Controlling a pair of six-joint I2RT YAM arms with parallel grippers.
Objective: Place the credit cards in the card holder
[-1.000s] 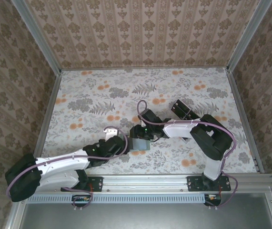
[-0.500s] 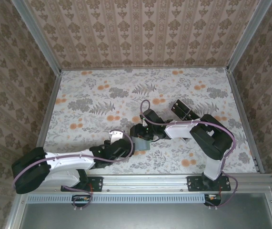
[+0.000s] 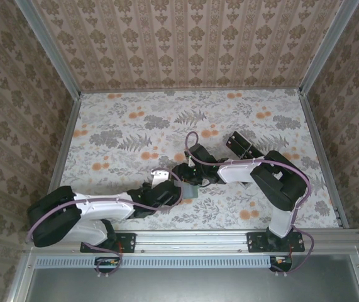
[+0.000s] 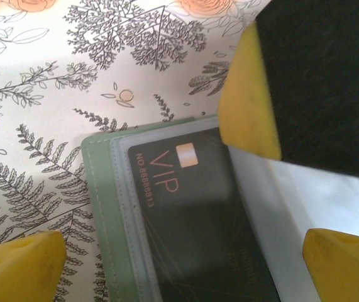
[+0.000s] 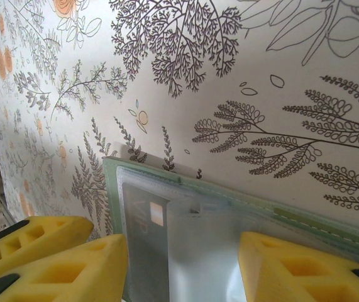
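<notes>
- Near the table's middle, the left gripper (image 4: 179,267) has slid right over the last second. It now hangs just over the small flat sage-green card holder (image 4: 100,207), fingers fully spread, holding nothing.
- Right gripper (image 5: 179,264) stays at the holder's right side, fingers about half apart astride its clear sleeve. Pinching or just pressing: cannot tell.
- Thin black credit card (image 4: 192,220) marked VIP lies under the sleeve and looks seated. Left arm is likely coming in to steady the holder.
- Holder's near end is cut off in both wrist views, but part of it shows from above.
- Dark object (image 3: 240,145) far right: too small to identify.
</notes>
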